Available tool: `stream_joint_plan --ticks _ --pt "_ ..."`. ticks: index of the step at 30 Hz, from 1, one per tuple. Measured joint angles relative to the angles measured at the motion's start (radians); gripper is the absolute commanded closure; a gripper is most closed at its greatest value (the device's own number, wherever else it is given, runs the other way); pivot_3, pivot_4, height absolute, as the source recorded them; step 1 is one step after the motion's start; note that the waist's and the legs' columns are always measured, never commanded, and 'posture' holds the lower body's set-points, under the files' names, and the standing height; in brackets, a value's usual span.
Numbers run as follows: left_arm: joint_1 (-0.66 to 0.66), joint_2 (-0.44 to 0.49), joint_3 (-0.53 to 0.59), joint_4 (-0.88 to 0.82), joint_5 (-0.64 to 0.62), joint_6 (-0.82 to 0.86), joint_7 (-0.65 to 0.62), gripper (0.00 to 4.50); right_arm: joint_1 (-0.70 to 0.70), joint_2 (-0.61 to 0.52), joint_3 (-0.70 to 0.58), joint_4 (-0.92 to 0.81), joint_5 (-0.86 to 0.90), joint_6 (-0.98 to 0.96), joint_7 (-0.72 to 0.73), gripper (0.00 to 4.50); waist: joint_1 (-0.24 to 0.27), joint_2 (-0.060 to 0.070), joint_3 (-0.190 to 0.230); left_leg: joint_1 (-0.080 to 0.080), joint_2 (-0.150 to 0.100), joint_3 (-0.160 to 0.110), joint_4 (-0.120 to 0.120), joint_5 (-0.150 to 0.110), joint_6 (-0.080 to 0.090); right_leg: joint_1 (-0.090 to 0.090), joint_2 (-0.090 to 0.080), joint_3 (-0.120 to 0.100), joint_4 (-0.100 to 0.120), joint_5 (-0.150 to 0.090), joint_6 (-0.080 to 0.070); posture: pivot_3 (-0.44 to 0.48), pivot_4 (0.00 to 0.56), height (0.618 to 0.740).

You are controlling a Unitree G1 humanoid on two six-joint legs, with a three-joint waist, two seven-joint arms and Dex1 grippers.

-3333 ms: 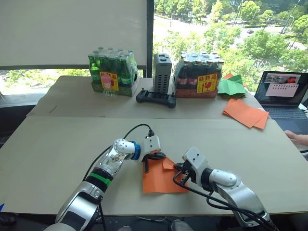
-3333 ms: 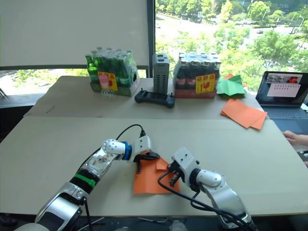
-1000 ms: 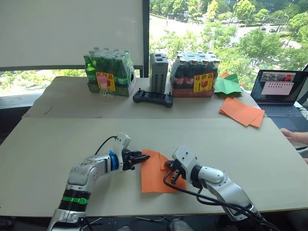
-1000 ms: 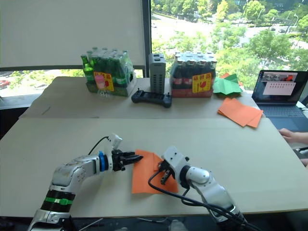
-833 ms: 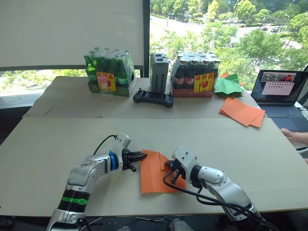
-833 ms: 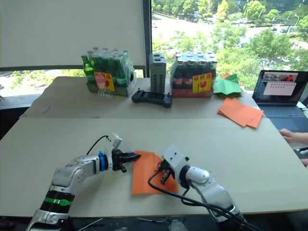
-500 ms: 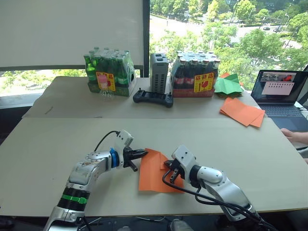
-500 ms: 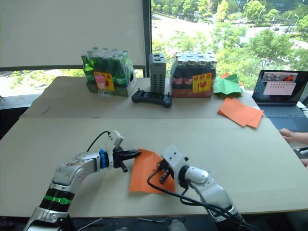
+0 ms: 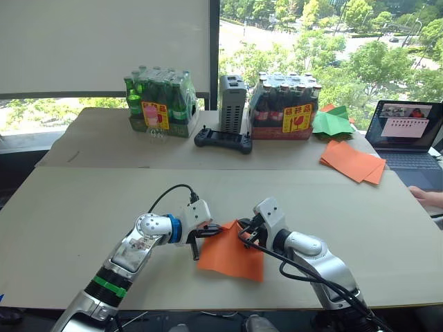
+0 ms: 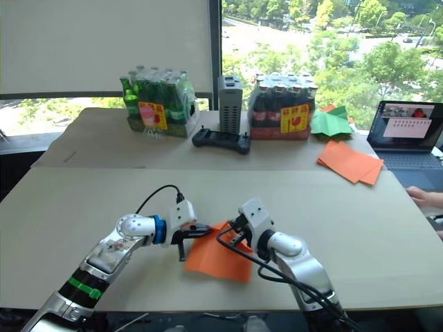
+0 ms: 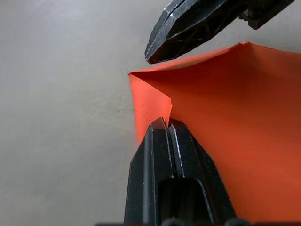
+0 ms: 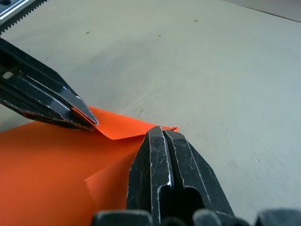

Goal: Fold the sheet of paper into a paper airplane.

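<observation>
The sheet of paper point(image 9: 232, 256) is a thin orange sheet on the near table, with a small flap folded over at its far corner. Its far edge is raised off the table between my two grippers. My left gripper point(image 9: 208, 232) is shut on the far-left edge; the left wrist view shows its fingertips point(image 11: 160, 126) pinching the sheet of paper point(image 11: 225, 122). My right gripper point(image 9: 243, 231) is shut on the folded flap, and its fingertips point(image 12: 155, 136) clamp the orange corner point(image 12: 117, 129). The two grippers nearly touch tip to tip.
On the far table stand a pack of green bottles point(image 9: 160, 107), a grey box point(image 9: 232, 104), a black controller point(image 9: 223, 140) and a pack of dark bottles point(image 9: 287, 111). Green paper shapes point(image 9: 332, 123), an orange pile point(image 9: 353, 162) and a laptop point(image 9: 405, 131) lie right. A person's hand point(image 9: 430, 198) rests at the right edge.
My left gripper moved a little left, still shut on the sheet's far-left edge. The sheet's far edge lifted and the sheet turned a little. The right gripper kept its hold.
</observation>
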Motion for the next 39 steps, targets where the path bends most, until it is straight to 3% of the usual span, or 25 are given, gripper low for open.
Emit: stream_joint_plan --ticks 13,17,24,35,39 --pt "-0.006 -0.007 -0.030 0.072 0.131 -0.214 0.011 4.48 0.000 0.011 0.023 0.046 -0.026 -0.053 -0.021 4.50 0.000 0.000 0.000 0.000 0.000 0.000 0.000 0.000 0.000 0.000 0.000 0.000 0.000 0.000 0.000 0.000 0.150 0.733" --pt "-0.006 -0.013 -0.029 0.078 0.141 -0.233 0.011 3.36 -0.001 -0.004 0.063 0.084 -0.078 -0.104 -0.024 4.50 0.000 0.000 0.000 0.000 0.000 0.000 0.000 0.000 0.000 0.000 0.000 0.000 0.000 0.000 0.000 0.000 0.150 0.733" --pt "-0.007 -0.012 -0.012 0.064 0.132 -0.221 0.003 0.99 -0.018 0.001 0.098 0.111 -0.121 -0.147 -0.025 4.50 -0.004 0.000 0.000 0.001 0.000 0.000 0.000 0.000 0.000 0.000 0.000 0.000 0.001 0.000 0.000 0.000 0.150 0.733" --pt "-0.048 0.036 0.158 0.021 -0.159 0.156 -0.164 0.99 -0.030 0.011 0.099 0.128 -0.139 -0.156 -0.027 4.50 -0.005 0.000 0.000 0.001 0.000 0.000 0.000 0.000 0.000 0.000 0.000 -0.001 0.002 0.000 0.000 0.000 0.150 0.733" --pt "-0.072 0.020 0.171 0.051 -0.189 0.204 -0.168 0.99 -0.035 0.013 0.098 0.134 -0.140 -0.156 -0.030 4.50 -0.004 0.000 0.000 0.000 0.000 -0.001 0.000 0.000 0.000 0.000 0.000 -0.001 0.001 0.000 0.000 0.000 0.150 0.733"
